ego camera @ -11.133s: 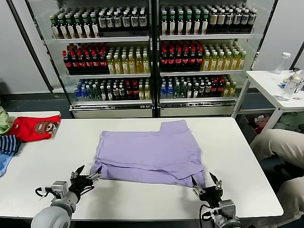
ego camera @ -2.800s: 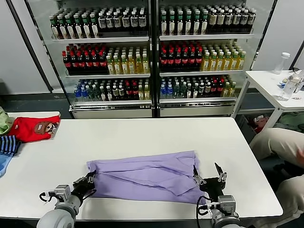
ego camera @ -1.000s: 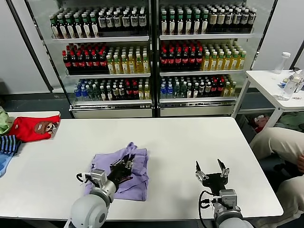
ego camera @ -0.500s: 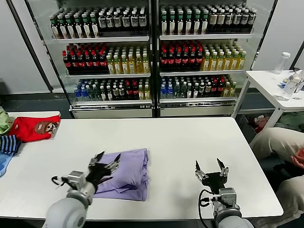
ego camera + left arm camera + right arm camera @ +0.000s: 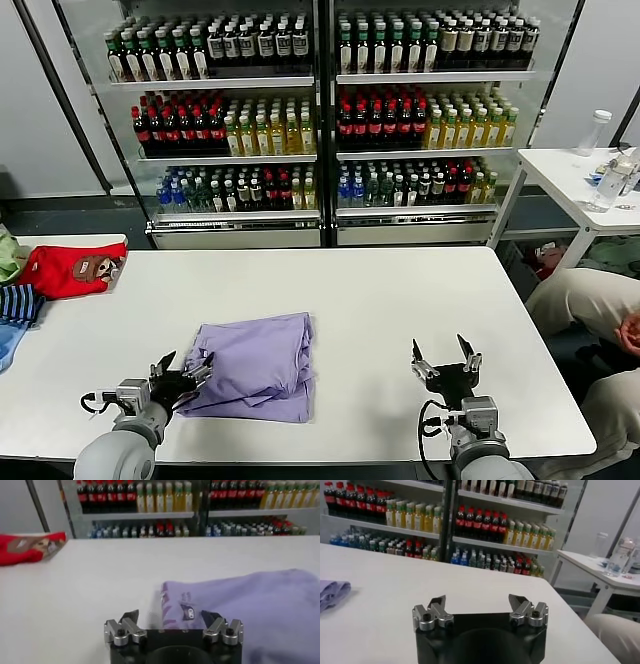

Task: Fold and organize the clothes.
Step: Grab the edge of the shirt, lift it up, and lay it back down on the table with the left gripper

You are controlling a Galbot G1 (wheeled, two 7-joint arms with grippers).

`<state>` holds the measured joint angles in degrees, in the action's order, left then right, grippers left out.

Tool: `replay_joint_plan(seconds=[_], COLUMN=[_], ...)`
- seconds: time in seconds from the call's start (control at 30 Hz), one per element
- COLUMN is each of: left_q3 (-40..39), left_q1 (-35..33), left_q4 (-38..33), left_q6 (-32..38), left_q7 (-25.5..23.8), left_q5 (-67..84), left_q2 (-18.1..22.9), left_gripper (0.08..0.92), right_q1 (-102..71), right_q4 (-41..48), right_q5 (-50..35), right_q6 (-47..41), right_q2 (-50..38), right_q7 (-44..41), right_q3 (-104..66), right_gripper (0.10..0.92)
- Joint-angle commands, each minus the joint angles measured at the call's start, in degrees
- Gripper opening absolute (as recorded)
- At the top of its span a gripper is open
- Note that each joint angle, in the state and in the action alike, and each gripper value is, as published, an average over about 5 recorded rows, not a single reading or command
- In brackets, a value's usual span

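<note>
Just beyond the spread left gripper (image 5: 181, 375) lies the folded T-shirt (image 5: 258, 363).

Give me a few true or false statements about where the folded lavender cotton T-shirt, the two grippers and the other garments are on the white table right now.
1. The lavender cotton T-shirt lies folded into a compact bundle on the white table. True.
2. The left gripper is clamped on the shirt. False: it is open at the shirt's near left edge.
3. The right gripper holds a sleeve. False: it is open over bare table, apart from the shirt.
4. A red garment with a cartoon print lies at the table's far left. True.
</note>
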<state>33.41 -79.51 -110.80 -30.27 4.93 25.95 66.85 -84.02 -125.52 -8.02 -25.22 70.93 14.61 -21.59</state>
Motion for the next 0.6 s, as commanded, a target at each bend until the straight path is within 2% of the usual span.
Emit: replay_joint_plan(seconds=[0.03, 0.2, 0.6], left_q3=[2.1, 2.0, 1.3], left_q1=[-0.4, -1.0, -1.3], left_q4=[4.0, 3.5, 2.3], left_q6=[0.2, -0.4, 0.3], left_q7=[-1.0, -2.3, -3.7], left_q5=[6.3, 8.5, 9.0], left_q2=[0.0, 0.5, 1.8], left_gripper=[0.805, 0.689, 0.343], right_q1=[0.1, -0.1, -0.2], right_q4=[0.0, -0.2, -0.4], right_q5=[0.0, -0.2, -0.3], right_q6=[0.0, 0.1, 0.1], right_q2=[-0.3, -0.6, -0.8], right_q7=[0.0, 0.0, 0.0], right_q3=[0.1, -0.2, -0.2], right_gripper=[0.823, 0.823, 0.823])
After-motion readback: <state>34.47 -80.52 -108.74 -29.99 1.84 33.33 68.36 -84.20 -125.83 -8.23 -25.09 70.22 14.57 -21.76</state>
